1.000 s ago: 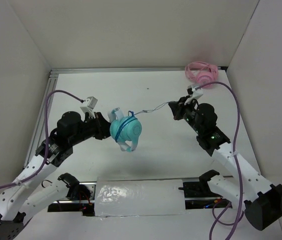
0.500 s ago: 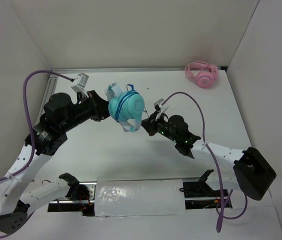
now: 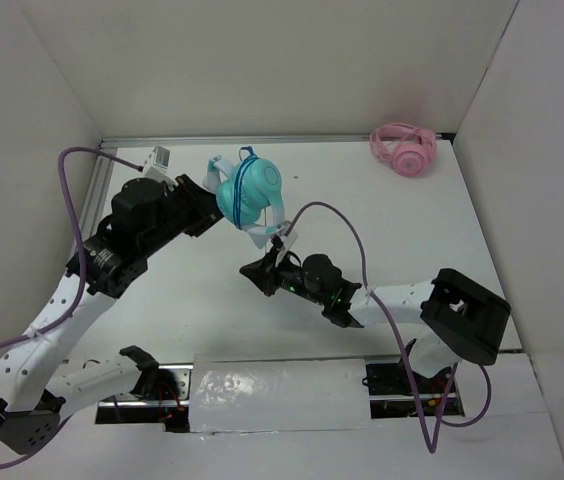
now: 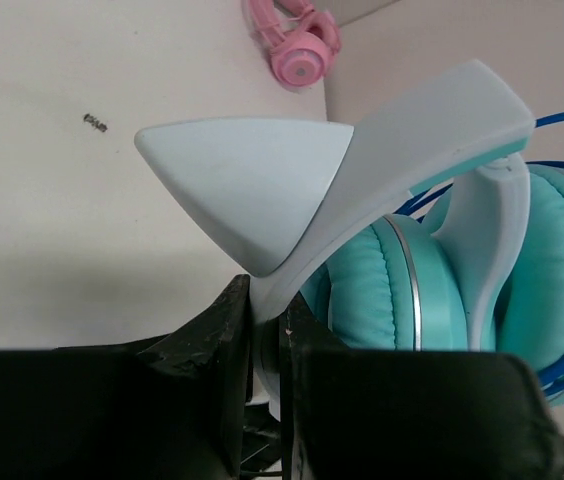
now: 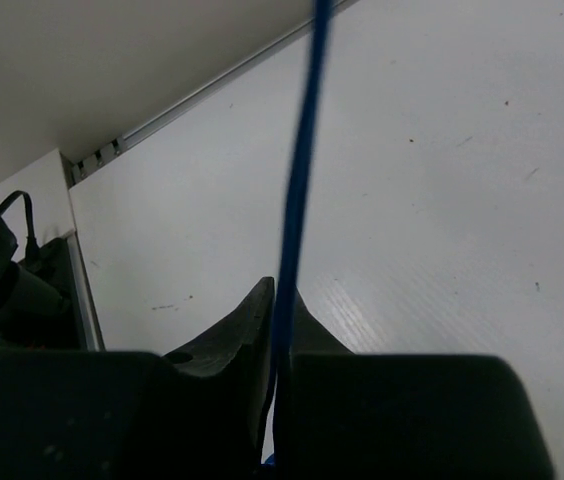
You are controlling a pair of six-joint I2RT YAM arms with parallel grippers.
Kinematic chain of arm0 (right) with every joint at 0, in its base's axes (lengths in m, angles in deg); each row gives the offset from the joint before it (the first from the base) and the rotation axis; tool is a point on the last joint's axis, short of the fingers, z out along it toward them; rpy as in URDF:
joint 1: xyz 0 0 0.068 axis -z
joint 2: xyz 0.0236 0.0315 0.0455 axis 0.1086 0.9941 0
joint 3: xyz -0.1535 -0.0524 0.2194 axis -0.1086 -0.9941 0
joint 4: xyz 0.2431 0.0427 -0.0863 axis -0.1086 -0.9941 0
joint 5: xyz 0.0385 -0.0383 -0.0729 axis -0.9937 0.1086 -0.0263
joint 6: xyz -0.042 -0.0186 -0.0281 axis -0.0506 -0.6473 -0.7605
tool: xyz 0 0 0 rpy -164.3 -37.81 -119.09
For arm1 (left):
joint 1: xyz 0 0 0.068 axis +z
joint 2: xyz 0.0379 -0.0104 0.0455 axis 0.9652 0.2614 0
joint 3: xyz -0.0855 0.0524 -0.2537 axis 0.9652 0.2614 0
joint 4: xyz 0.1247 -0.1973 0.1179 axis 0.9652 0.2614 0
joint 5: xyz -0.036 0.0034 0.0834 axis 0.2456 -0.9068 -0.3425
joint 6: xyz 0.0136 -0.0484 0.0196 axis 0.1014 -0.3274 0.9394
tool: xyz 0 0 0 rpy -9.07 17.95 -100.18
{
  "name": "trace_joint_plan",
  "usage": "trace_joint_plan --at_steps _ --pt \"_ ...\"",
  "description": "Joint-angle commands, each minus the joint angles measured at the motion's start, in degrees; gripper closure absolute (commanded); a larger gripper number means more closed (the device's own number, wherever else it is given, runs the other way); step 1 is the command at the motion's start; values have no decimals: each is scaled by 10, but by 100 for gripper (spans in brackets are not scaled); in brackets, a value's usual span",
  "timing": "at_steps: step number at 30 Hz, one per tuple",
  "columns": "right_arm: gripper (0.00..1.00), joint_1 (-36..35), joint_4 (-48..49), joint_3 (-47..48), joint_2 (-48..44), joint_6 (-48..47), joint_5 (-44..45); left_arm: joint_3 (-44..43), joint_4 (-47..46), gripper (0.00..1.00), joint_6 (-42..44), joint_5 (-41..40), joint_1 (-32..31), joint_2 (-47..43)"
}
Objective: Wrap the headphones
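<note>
White table (image 5: 442, 200); only right wrist shows pinched cable (image 5: 297, 200).

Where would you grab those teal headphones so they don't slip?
On the headphones, probably the pale band, from its outer edge: thin and flat, it suits a narrow pinch, as the left gripper holds it. The round padded cups look too fat.

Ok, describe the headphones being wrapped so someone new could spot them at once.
Look at the white table, toward its far left, where the left gripper holds a headset by its band. Those are the headphones: teal cups, pale band, blue cable looped around, unlike the pink headphones in the far right corner.
</note>
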Motion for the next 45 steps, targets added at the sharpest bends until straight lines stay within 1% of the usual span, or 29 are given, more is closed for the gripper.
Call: trace_joint_plan --at_steps 1,3,4,7,8,11,13,15,18,19,20,21,23,24,26,28,29,31,32,34,35,36,38,39,41,42,43,44,45 --pt "89 -35 61 1 22 7 25 -48 -89 100 -73 -49 3 -2" --pt "89 -52 58 8 27 -9 39 -52 -87 100 -87 -64 2 5" --pt "89 -69 48 12 28 -12 78 -56 -83 100 -91 -70 2 12" --pt "88 -97 40 11 21 -23 103 -64 -62 100 -128 -107 2 31" --pt "87 -103 36 10 19 -27 127 -65 -58 100 -135 -120 3 36" --pt "86 -116 28 5 9 -50 143 -75 -45 100 -172 -150 3 62" --pt "86 -121 2 11 4 -50 143 -108 -8 100 -184 -164 2 89" --pt "86 -133 -10 19 9 -57 167 -143 31 100 -200 -180 3 121" --pt "91 -147 -22 23 12 -56 185 -167 58 100 -206 -193 3 152" --pt "91 -150 -31 28 8 -64 187 -169 62 100 -206 -195 3 158" --pt "91 -161 -48 36 -5 -70 211 -168 66 100 -212 -202 2 167" --pt "93 -168 -85 41 -14 -84 223 -165 69 100 -217 -208 2 171" --pt "93 -192 -108 48 -44 -92 246 -162 80 100 -235 -230 2 184" --pt "93 -196 -136 51 -53 -88 249 -167 92 100 -248 -248 3 190" --pt "93 -199 -155 49 -75 -73 247 -190 136 100 -268 -259 3 209" --pt "94 -200 -221 73 -90 -46 246 -190 140 100 -264 -264 3 217" --pt "94 -200 -272 83 -93 -35 250 -186 136 100 -262 -266 2 221" --pt "95 -200 -326 125 -99 -14 274 -179 141 100 -269 -269 1 230" --pt "95 -200 -374 137 -102 -2 283 -177 144 100 -271 -271 0 232" --pt "95 -200 -429 181 -105 9 328 -171 158 100 -275 -274 -3 243" --pt "95 -200 -485 213 -104 18 345 -169 160 100 -274 -278 -7 245" --pt "95 -199 -516 232 -103 27 382 -163 162 100 -277 -292 -16 247" --pt "92 -198 -578 273 -99 41 399 -151 169 100 -279 -305 -29 251" --pt "91 -191 -588 282 -98 49 397 -146 176 100 -298 -309 -37 253" --pt "91 -178 -596 296 -99 57 357 -143 197 100 -314 -309 -44 257" --pt "91 -159 -576 289 -104 57 306 -138 197 100 -316 -303 -47 258" --pt "91 -159 -560 289 -104 54 276 -138 197 100 -316 -296 -47 258" --pt "91 -153 -544 276 -108 52 250 -135 184 100 -313 -290 -48 255" --pt "91 -146 -532 272 -113 50 226 -122 165 100 -276 -287 -50 249"
